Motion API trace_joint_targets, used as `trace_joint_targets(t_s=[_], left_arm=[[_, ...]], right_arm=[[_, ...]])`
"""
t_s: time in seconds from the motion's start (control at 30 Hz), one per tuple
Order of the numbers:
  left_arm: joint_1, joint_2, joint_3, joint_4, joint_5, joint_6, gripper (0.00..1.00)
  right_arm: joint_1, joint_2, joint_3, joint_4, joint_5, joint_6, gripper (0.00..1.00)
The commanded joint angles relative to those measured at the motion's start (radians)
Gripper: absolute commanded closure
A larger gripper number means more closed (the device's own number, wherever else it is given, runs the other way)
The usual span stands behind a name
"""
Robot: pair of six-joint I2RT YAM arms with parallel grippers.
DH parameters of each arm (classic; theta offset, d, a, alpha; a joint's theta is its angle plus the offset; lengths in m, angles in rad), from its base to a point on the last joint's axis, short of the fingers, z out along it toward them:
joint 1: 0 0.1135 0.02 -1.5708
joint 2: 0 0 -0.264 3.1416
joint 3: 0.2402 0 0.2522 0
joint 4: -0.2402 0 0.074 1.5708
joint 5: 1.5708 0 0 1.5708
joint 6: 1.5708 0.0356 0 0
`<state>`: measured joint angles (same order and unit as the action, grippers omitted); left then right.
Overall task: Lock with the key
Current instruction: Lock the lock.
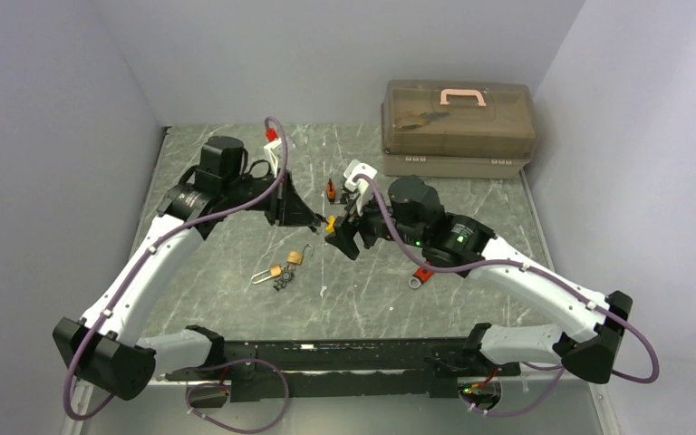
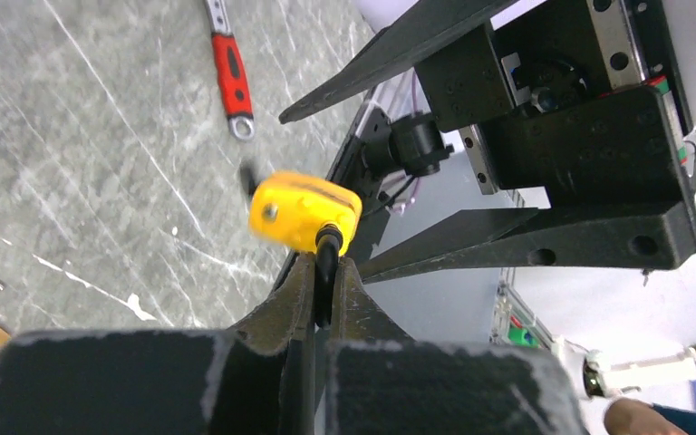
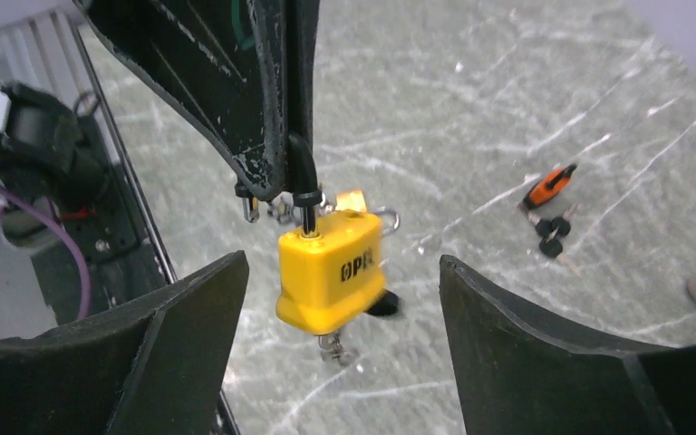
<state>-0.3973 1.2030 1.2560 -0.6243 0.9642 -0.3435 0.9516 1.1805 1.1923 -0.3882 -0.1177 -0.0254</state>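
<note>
- top view: near the middle of the frame, the left fingers (image 1: pixel 313 216) met the right fingers (image 1: pixel 348 237) above the bench (image 1: pixel 236 299), with the yellow padlock (image 1: pixel 330 224) a small spot between them. two brass padlocks (image 1: pixel 285 265) lay on the bench to its lower left, and a toolbox (image 1: pixel 458 127) sat at upper right. how far either pair of fingers stood open could not be told from here.
- left wrist view: at centre, the left fingers (image 2: pixel 294 304) were pressed together on the black shackle (image 2: pixel 327 263), so the padlock hung clear of the bench by that thin bar alone. its body was blurred. the right fingers (image 2: pixel 507 237) showed as two dark blades at right, spread apart.
- right wrist view: the right fingers (image 3: pixel 181 317) filled the lower corners, wide apart and holding nothing. the padlock (image 3: pixel 331 267) sat midway between them and touched neither. a small metal stub poked out beneath the body, probably the key (image 3: pixel 333 346), though it was too blurred to be sure.
- what could go wrong: the grip was on a round shackle, so the body could pivot or swing. if the right fingers closed off-centre they would likely pinch the body and miss the stub. a twist might then turn the whole padlock, not the cylinder, or drag the shackle out of the left fingers.
</note>
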Motion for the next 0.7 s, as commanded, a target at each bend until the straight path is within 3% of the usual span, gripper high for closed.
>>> trace_joint_targets(t_s=[0.0, 0.23, 0.37, 0.53, 0.67], left_arm=[[-0.006, -0.116, 0.007, 0.285, -0.024, -0.202, 1.00], [-0.013, -0.201, -0.022, 0.573, -0.120, -0.451, 1.00], [-0.018, -0.208, 0.000, 0.616, -0.150, -0.497, 1.00], [-0.023, -0.209, 0.019, 0.661, -0.176, -0.514, 1.00], [-0.025, -0.209, 0.024, 0.696, -0.180, -0.532, 1.00]], right_arm=[[-0.034, -0.092, 0.008, 0.171, -0.049, 0.023, 0.18], [-0.209, -0.131, -0.031, 0.357, -0.402, 0.199, 0.22], [-0.283, -0.109, -0.012, 0.466, -0.547, 0.268, 0.26], [-0.304, -0.068, 0.028, 0.547, -0.634, 0.320, 0.28], [-0.304, -0.035, 0.044, 0.588, -0.671, 0.354, 0.36]])
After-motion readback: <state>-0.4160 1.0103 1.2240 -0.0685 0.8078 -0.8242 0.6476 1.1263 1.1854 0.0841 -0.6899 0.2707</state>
